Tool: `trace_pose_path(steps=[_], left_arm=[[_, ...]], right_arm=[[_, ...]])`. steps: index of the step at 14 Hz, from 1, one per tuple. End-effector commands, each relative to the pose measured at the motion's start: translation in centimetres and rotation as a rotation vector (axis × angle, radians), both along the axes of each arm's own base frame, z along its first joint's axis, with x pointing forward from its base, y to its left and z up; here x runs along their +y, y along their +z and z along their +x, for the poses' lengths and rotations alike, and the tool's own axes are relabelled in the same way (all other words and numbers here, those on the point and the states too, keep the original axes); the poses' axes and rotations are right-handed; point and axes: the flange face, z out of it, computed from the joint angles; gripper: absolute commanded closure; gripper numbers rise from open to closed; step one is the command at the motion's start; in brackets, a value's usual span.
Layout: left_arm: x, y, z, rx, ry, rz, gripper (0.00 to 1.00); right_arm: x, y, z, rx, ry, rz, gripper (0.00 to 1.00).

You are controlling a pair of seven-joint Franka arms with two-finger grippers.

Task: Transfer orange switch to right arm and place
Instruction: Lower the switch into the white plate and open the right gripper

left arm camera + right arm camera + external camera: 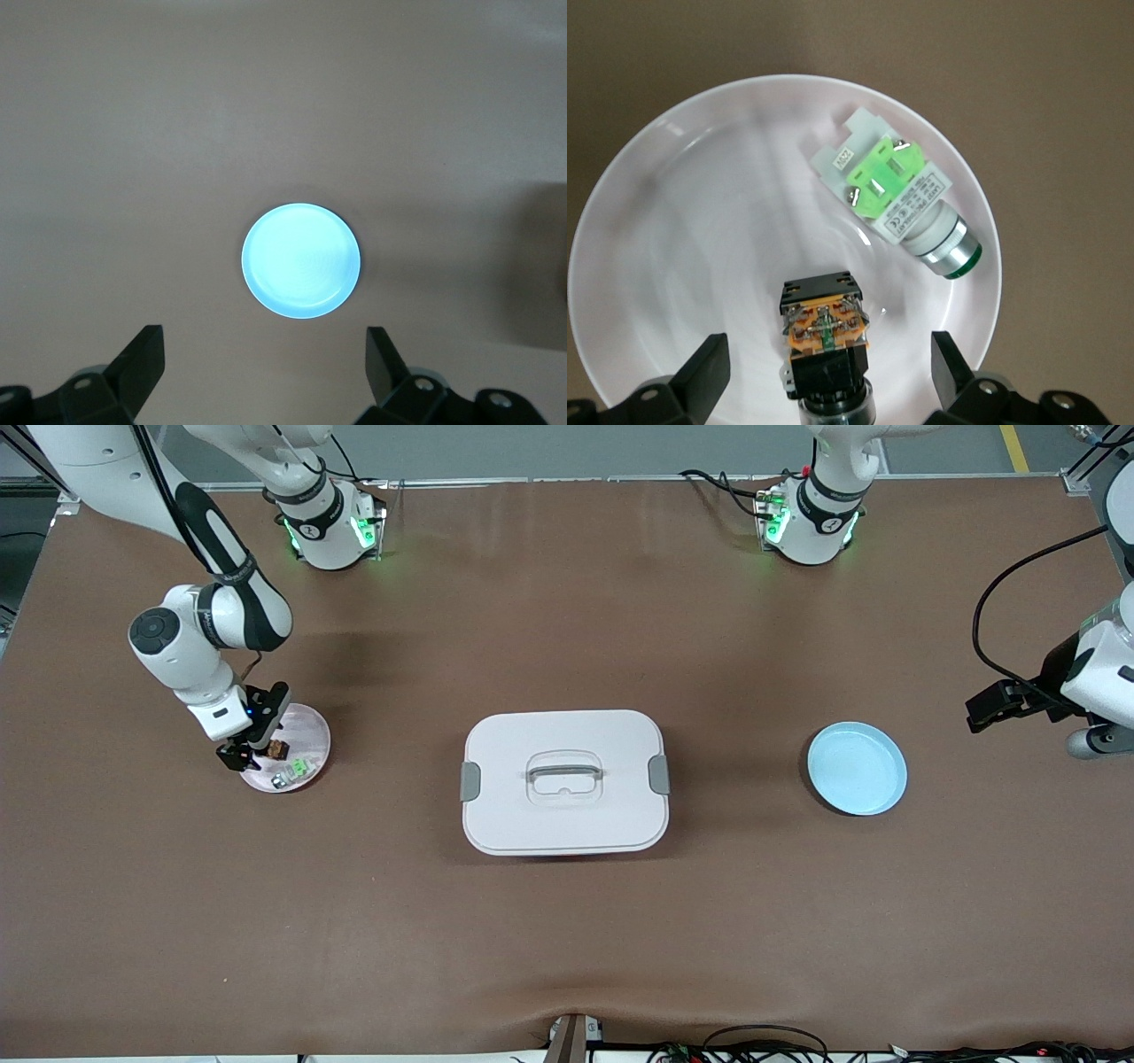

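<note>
The orange switch, a small black block with an orange face, lies on a pale pink plate toward the right arm's end of the table. A green-and-clear part lies beside it on the same plate. My right gripper hangs low over this plate. In the right wrist view the right gripper is open, with the switch lying between its fingers, untouched, on the plate beside the green part. My left gripper is open and empty, up in the air at the left arm's end of the table.
A white lidded box with grey latches stands in the middle of the table. A light blue plate holding nothing lies toward the left arm's end; it also shows in the left wrist view, ahead of the left gripper.
</note>
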Motion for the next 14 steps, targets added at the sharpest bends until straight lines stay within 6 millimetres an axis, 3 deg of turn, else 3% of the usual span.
trace_pose_path(steps=[1,6,9,14], left_arm=[[-0.1,0.5,-1.0,-0.002,-0.014,-0.012,0.0],[-0.4,1.7,-1.7,-0.012,-0.016,-0.013,0.0],[-0.5,2.6,-3.7,-0.007,-0.023,-0.032,0.0],[-1.0,4.7,-6.0,-0.003,-0.029,-0.051,0.0]], right_arm=[[0.8,1.2,0.7,0.024,-0.021,-0.001,0.0],[1.0,5.7,1.8,0.08,-0.096,-0.005,0.0],[2.0,8.0,2.0,0.088,-0.173,-0.001,0.0],[1.7,11.7,2.6,0.106,-0.307,0.0,0.0]])
